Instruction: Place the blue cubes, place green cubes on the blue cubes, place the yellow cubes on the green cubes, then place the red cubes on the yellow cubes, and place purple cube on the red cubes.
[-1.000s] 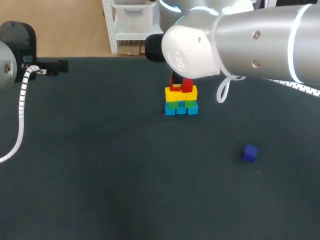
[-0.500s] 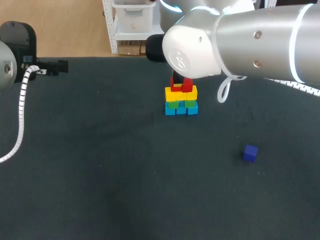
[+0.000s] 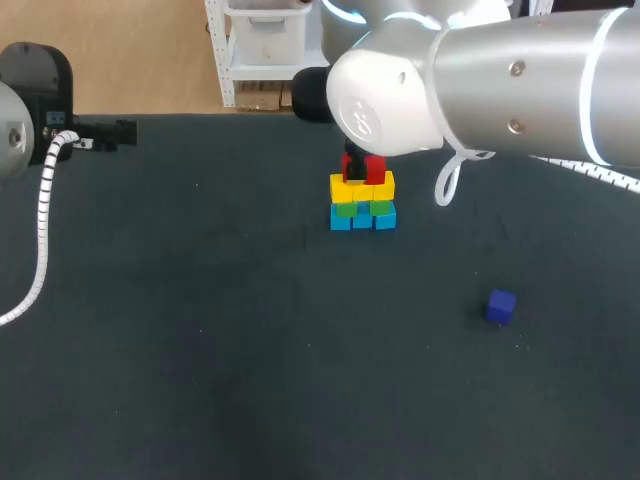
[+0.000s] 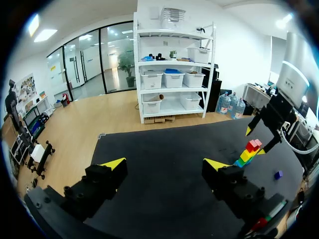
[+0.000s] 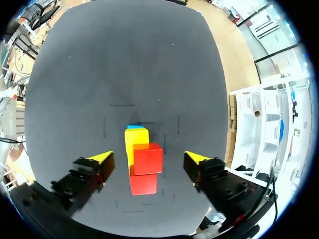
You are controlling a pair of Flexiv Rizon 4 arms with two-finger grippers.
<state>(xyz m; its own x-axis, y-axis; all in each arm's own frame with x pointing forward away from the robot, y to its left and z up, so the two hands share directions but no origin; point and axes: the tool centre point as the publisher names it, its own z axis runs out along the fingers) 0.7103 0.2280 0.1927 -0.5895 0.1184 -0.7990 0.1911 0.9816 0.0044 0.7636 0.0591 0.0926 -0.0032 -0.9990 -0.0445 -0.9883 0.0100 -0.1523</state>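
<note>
A small stack stands mid-table: blue cubes [image 3: 362, 220] at the base, green cubes [image 3: 360, 208] on them, yellow cubes [image 3: 361, 187] above, and red cubes [image 3: 372, 168] on top. My right gripper [image 5: 148, 159] hangs straight over the stack, open. Its yellow fingertips [image 5: 102, 158] stand clear on either side of the upper red cube [image 5: 148, 157], and a second red cube [image 5: 143, 184] lies beside it. The purple cube [image 3: 500, 306] lies alone to the front right. My left gripper [image 4: 164, 164] is open and empty, far left of the stack [image 4: 248, 153].
The dark mat [image 3: 250, 350] covers the whole table. My right arm's thick wrist [image 3: 400, 95] hides the space just behind the stack in the head view. My left arm [image 3: 30, 90] with its cable sits at the far left edge.
The right arm has shifted very slightly above the stack. The red cubes stay on the yellow layer, and the purple cube and left arm have not moved.
</note>
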